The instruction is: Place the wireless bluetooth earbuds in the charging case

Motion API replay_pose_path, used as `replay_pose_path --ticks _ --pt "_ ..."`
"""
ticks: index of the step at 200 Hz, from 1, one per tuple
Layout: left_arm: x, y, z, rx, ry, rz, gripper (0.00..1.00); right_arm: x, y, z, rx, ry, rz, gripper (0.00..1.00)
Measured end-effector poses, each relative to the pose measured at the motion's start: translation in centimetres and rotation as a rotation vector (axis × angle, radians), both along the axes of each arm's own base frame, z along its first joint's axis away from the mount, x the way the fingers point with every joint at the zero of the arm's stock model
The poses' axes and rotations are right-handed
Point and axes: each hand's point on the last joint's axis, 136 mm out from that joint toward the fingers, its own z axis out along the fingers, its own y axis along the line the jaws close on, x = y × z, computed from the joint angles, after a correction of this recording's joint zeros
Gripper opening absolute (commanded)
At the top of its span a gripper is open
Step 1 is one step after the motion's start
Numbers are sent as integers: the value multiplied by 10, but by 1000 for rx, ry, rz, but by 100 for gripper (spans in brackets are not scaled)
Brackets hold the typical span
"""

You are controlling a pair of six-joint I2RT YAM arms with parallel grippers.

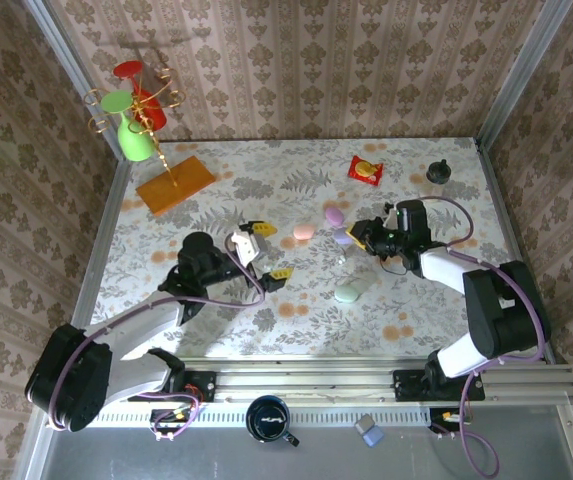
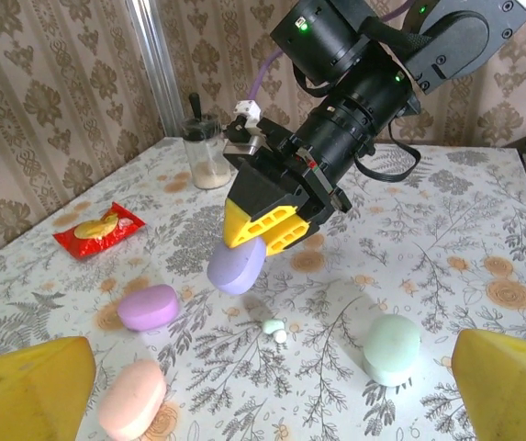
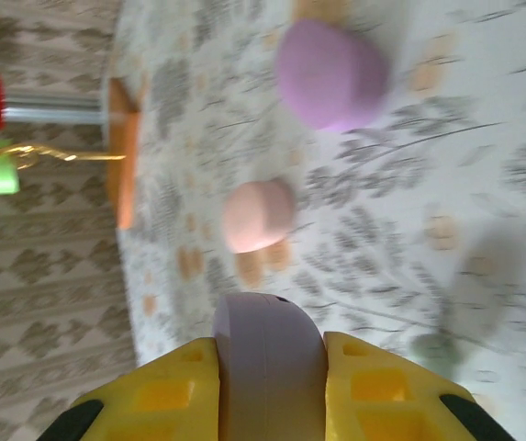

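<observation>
Above the counter the left claw gapes wide, its yellow fingers cut off by its wrist view's edges. The right claw clamps a lilac case, half hidden between its fingers. Tiny mint earbuds lie on the counter nearby, indistinct.

White table with grey leaf sprays and orange blooms, beige damask wallpaper, lilac case between yellow fingers of the right gripper, purple case, pink case, mint case, pale mint-and-white earbud, red packet, green cup, red cup, orange base far left.
</observation>
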Motion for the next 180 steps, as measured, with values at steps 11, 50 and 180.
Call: replay_pose_path --ticks 11,50,180 --pt "-2 -1 -3 9 4 -5 100 -1 -8 -8 -29 15 -19 10" --pt "-4 -3 -6 23 -6 -17 98 1 -22 -30 -78 55 -61 10" --pt "-19 -49 -57 155 77 -164 91 -10 -74 -16 -223 41 -180 60"
